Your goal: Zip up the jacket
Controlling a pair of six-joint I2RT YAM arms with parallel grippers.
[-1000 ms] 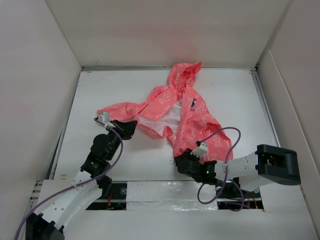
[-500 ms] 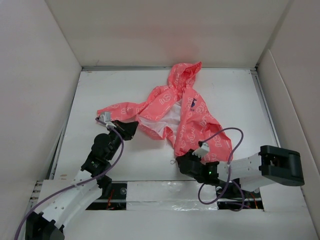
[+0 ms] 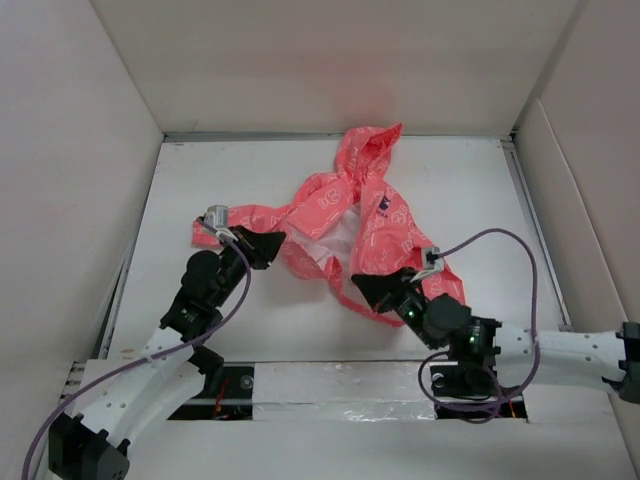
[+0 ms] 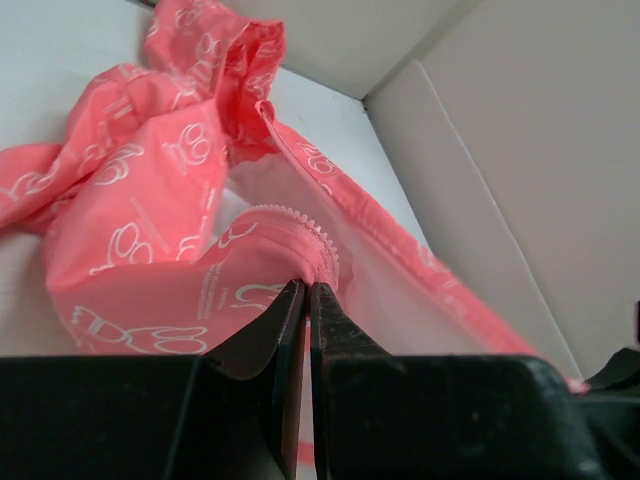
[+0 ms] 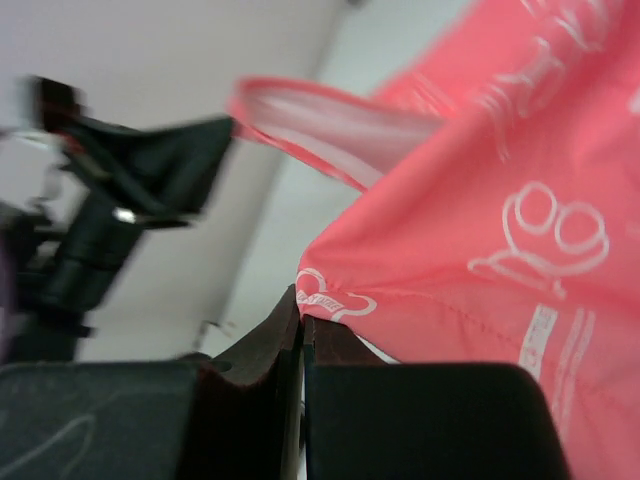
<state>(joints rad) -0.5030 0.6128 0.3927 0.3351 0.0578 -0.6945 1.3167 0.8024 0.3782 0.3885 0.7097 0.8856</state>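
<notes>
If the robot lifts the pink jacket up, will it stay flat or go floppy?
Probably floppy: the jacket lies crumpled in folds, and its edge droops between the left gripper and right gripper, both shut on it. Likely light, since the fabric looks thin, almost see-through, in the left wrist view.

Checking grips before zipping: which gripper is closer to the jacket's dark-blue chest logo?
Right. The right gripper grips the jacket close in front of the logo; the left gripper grips it farther off, to the logo's left.

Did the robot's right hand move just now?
Yes. The right gripper, shut on the jacket, moved up, away from the table.
</notes>
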